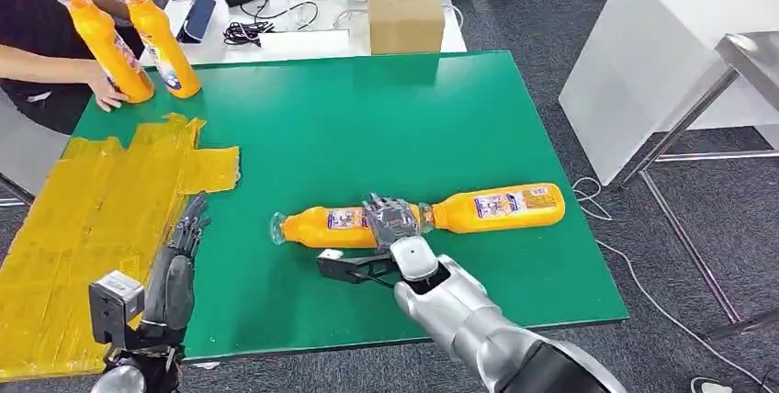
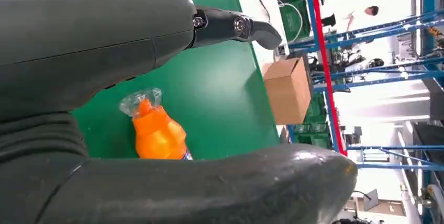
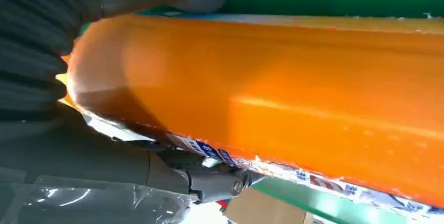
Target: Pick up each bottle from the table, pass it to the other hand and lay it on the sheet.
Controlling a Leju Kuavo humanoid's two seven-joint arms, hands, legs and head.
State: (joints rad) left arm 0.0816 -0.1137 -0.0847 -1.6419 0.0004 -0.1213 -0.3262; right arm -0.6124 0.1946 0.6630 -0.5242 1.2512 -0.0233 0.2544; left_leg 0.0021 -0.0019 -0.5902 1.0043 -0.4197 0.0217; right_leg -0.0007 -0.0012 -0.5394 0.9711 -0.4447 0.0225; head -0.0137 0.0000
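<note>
Low left of the head view: left hand (image 1: 174, 269) hovering at the yellow sheet's (image 1: 83, 218) edge, fingers loosely spread, holding nothing. Centre: right hand (image 1: 393, 224) wrapped over the near bottle (image 1: 321, 227) lying on the green table (image 1: 367, 117). Just right: second bottle (image 1: 501, 207), lying. Upper left: two upright bottles (image 1: 165, 44), a person's hand (image 1: 108, 95) touching one.

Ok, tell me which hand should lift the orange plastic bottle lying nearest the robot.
Right. The right hand already lies over that orange plastic bottle on the green table; the left hand hangs open beside the yellow sheet.
</note>
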